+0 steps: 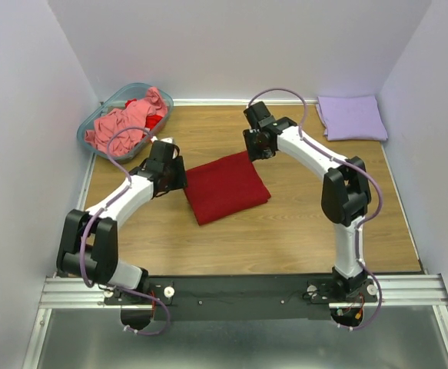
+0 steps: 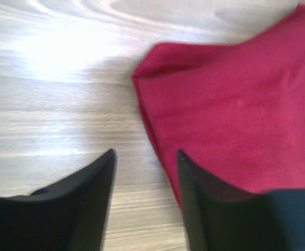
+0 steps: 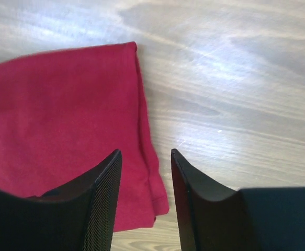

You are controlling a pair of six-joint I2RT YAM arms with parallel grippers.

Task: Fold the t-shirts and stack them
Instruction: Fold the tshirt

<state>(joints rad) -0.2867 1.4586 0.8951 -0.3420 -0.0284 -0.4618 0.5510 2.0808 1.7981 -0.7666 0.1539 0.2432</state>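
A folded dark red t-shirt lies in the middle of the wooden table. My left gripper is open and empty at its left edge; in the left wrist view the gripper hovers over the shirt's edge. My right gripper is open and empty over the shirt's far right corner; in the right wrist view the gripper straddles the shirt's edge. A folded lavender t-shirt lies at the back right. A crumpled salmon-pink t-shirt fills the basket.
A translucent teal plastic basket stands at the back left corner, with something bright red under the pink cloth. White walls enclose the table on three sides. A metal rail runs along the near edge.
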